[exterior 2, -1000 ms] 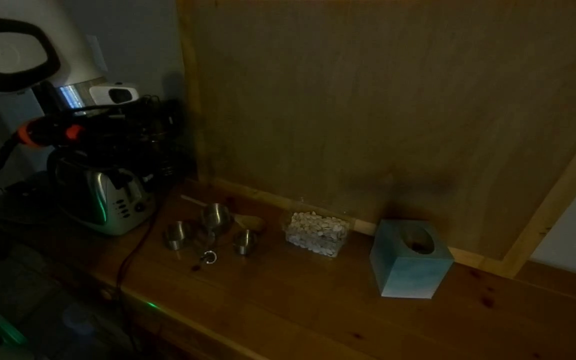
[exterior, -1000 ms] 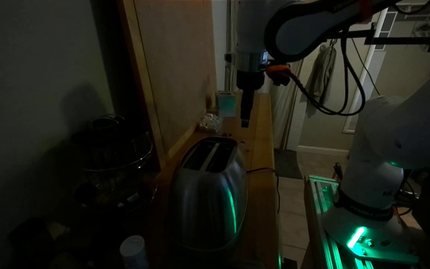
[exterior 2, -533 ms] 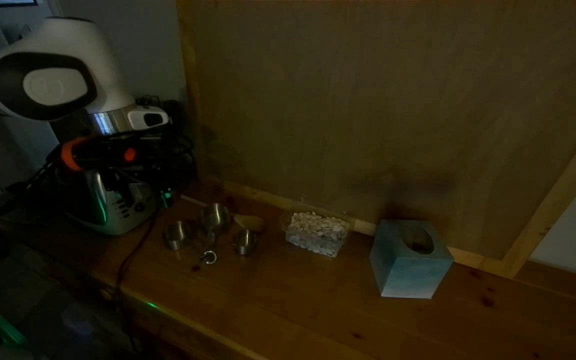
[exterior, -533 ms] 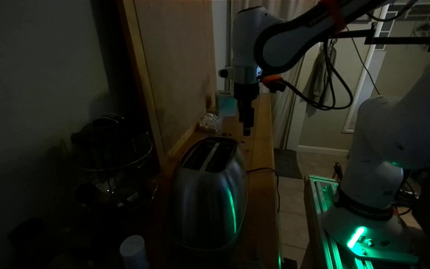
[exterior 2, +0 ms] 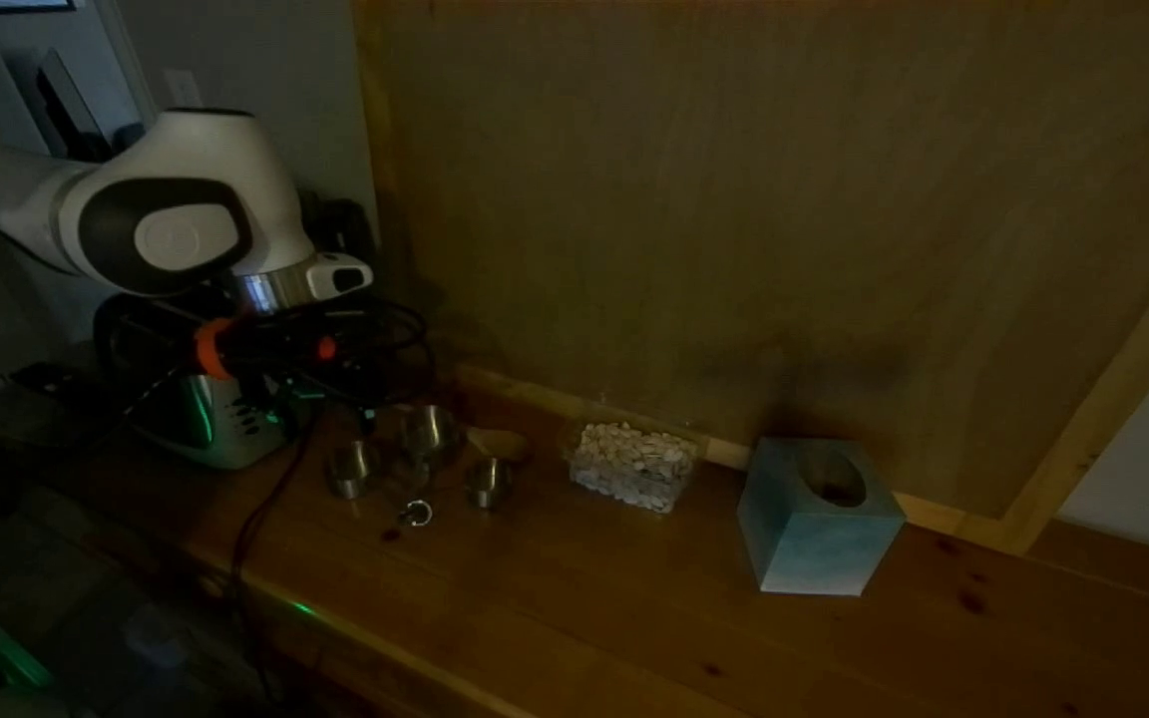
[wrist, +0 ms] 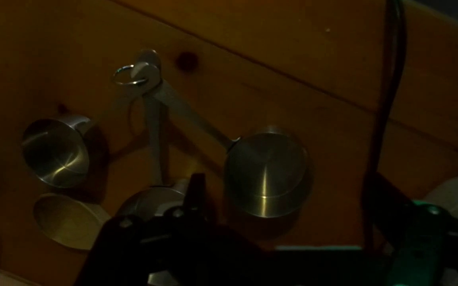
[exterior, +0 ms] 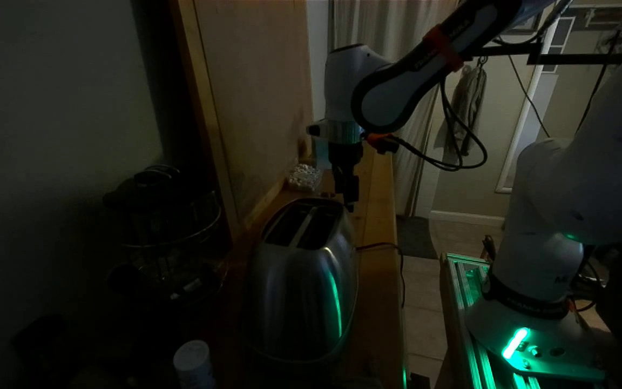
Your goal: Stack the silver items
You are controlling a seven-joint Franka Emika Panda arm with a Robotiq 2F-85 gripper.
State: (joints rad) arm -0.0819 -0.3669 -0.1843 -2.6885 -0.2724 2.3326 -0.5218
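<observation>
The gripper (wrist: 286, 186) hung over the counter (wrist: 292, 51), its fingers (wrist: 195, 192) well apart at the bottom of the wrist view, one near the lower centre and one at the lower right, with nothing in their hold. In the gap, near the middle of the frame, showed the right cup (wrist: 266, 174), open side up. To its left the middle cup (wrist: 149, 200) was partly covered by the gripper, and the left cup (wrist: 56, 153) sat at the left of the frame; all three stood separate. Handles from the right and middle cups ran up to a ring (wrist: 129, 83) at the upper left; the left cup's handle was too dim to follow. Just below the left cup lay a spoon (wrist: 68, 222), and a cord (wrist: 392, 87) ran down the right side. In an exterior view the arm (exterior: 389, 97) reached in from the upper right, the fingertips beside the far end of the toaster (exterior: 300, 292), with a white canister (exterior: 192, 363) at the bottom left. In an exterior view a tub (exterior 2: 624, 493) of pale bits stood right of the cups, near the board (exterior 2: 734, 219), and a blue box (exterior 2: 814, 534) at the lower right.
</observation>
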